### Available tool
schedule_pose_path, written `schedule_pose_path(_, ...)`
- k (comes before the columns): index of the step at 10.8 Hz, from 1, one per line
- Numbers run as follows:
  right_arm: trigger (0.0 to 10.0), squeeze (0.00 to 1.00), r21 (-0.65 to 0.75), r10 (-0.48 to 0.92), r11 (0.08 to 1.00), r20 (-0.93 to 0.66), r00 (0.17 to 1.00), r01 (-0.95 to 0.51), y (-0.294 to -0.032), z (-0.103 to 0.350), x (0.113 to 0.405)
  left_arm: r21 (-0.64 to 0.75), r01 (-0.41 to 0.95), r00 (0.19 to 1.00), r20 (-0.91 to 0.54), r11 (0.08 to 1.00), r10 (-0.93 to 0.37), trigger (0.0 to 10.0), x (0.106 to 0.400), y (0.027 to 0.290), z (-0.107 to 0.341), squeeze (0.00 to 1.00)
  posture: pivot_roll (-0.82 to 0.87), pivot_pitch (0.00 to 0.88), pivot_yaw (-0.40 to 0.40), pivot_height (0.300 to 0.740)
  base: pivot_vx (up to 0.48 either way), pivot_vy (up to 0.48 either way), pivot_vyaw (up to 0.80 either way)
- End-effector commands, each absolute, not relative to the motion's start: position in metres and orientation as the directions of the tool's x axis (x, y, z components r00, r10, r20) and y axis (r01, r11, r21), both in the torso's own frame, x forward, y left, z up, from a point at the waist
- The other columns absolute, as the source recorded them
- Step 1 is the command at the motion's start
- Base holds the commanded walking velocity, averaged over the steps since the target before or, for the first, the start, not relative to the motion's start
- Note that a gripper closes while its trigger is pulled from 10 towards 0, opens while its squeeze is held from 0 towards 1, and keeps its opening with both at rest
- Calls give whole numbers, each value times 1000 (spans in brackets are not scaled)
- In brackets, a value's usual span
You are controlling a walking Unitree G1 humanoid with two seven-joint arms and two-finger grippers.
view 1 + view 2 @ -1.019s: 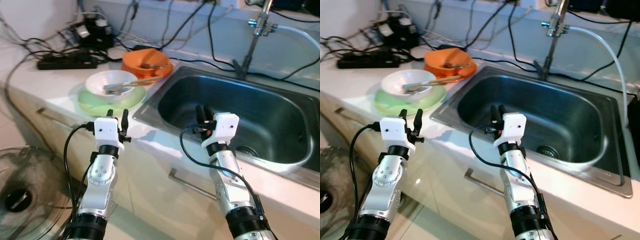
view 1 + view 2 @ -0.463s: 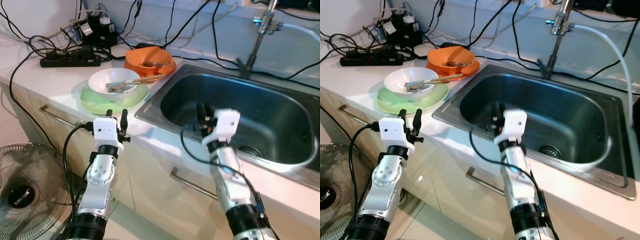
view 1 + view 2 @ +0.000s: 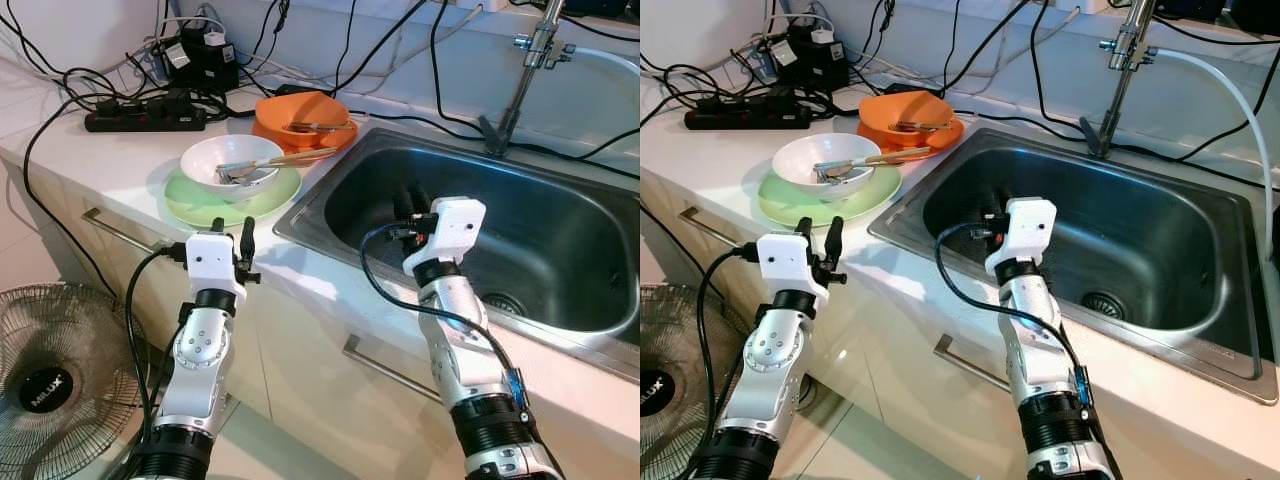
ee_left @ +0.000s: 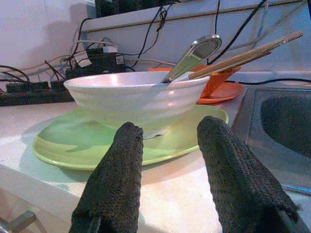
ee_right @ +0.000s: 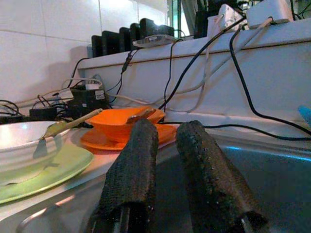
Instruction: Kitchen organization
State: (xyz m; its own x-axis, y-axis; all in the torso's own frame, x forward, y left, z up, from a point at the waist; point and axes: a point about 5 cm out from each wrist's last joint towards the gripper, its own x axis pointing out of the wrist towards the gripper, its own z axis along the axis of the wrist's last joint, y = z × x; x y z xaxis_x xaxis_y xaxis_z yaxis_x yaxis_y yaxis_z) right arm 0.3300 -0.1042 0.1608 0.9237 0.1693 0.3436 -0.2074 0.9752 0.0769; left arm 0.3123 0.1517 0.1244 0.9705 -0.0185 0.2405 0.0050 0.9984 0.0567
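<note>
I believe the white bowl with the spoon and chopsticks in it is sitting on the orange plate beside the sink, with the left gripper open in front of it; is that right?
Not quite: the white bowl sits on the green plate, not the orange one, as the left eye view shows. The rest holds: spoon and chopsticks rest in it, beside the sink, and the left gripper is open in front of it.

Bright, even indoor light fills the kitchen, with sharp head-camera views. Soft glare streaks the steel sink and glossy cabinet fronts. In the wrist views, the near black fingers blur softly; the white bowl casts a faint shadow on the green plate.
</note>
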Motion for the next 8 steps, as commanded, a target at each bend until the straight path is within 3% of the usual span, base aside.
schedule_pose_path(1,10000,0,85,166,975,345,924,-207,-104,163,330,61,-4,967,253,998,-12,10000,314,152,130,0,161,3,7,740,247,0,0)
schedule_pose_path(8,10000,0,89,174,973,328,929,-214,-102,159,329,62,-3,968,252,998,-13,10000,314,153,129,0,163,4,9,740,308,0,0)
